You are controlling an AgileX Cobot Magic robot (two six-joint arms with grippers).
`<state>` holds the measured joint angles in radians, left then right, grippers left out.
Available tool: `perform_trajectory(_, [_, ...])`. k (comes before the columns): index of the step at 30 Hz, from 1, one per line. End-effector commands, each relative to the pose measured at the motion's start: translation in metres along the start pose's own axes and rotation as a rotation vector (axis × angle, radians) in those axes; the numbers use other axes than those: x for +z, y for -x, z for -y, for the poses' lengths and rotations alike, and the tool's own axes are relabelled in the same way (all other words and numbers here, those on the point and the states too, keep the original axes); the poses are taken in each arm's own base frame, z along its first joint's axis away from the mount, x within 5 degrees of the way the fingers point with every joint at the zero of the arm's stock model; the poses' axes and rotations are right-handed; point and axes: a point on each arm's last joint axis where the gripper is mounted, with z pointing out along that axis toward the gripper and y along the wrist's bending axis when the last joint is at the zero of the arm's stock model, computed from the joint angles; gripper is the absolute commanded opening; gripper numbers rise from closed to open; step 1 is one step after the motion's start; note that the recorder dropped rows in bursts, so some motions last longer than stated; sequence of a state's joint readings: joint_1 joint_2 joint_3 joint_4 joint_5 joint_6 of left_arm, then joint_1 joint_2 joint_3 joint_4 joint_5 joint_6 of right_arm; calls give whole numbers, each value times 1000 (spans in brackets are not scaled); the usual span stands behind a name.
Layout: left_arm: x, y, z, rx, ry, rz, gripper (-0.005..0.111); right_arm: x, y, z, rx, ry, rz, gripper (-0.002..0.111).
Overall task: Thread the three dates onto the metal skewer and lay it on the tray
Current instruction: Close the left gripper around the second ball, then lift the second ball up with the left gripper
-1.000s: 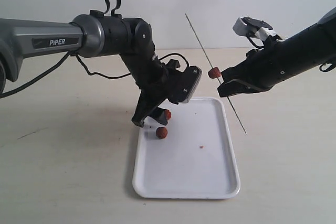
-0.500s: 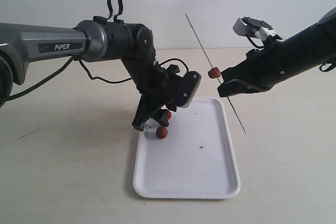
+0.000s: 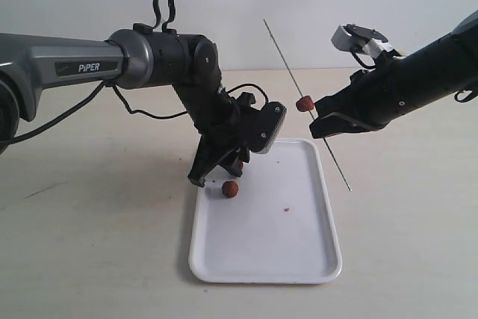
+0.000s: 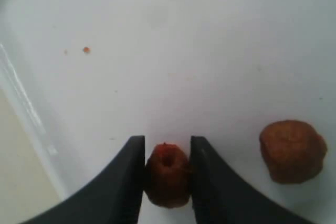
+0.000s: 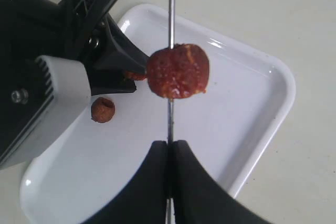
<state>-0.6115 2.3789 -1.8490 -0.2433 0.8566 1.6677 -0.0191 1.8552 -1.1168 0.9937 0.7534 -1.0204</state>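
- Where the left gripper (image 4: 167, 153) reached down to the tray (image 3: 299, 259), its jaws stood closed against both sides of the second date (image 4: 167, 176). Whether that date had left the tray floor could not be told.
- Just beside that gripper, the third date (image 3: 230, 189) lay loose on the tray, untouched.
- Near the tray's middle lay a small red crumb (image 3: 287, 208), which was no part of the task.
- Above the tray's right rim, the first date (image 3: 304, 103) sat threaded on the metal skewer (image 3: 287, 65), partway along the rod.
- At the right, the right gripper (image 5: 169, 153) held the skewer with its jaws together on the rod below that date. The rod stood tilted, clear of the table.
- Judged status: one date of three was threaded. Two dates remained to be threaded, and the skewer was not yet laid on the tray.
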Motion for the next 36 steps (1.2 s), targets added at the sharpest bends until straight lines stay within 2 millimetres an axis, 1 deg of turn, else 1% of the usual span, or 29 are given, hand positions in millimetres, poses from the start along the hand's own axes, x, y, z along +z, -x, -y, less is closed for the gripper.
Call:
perform_trajectory(1, [3, 2, 2, -1, -21, 4, 30, -3, 2, 1, -7, -2, 9, 0])
perform_trajectory(8, [3, 2, 3, -47, -28, 7, 30, -3, 2, 1, -7, -2, 9, 0])
perform_trajectory(14, [3, 2, 3, -52, -33, 7, 30, -3, 2, 1, -7, -2, 9, 0])
perform_trajectory(18, [1, 3, 3, -112, -28, 10, 30, -3, 2, 1, -7, -2, 9, 0])
perform_trajectory(24, [-11, 6, -1, -164, 2, 15, 30, -3, 2, 1, -5, -1, 8, 0])
perform_trajectory(26, [-19, 8, -4, -187, 20, 20, 30, -3, 2, 0, -7, 0, 5, 0])
perform_trajectory(32, [-42, 17, -13, -238, 103, 97, 30, -3, 1, 1, -15, -2, -7, 0])
perform_trajectory(36, [-58, 21, -21, -349, 165, 204, 30, -3, -1, 3, 0, -24, -24, 0])
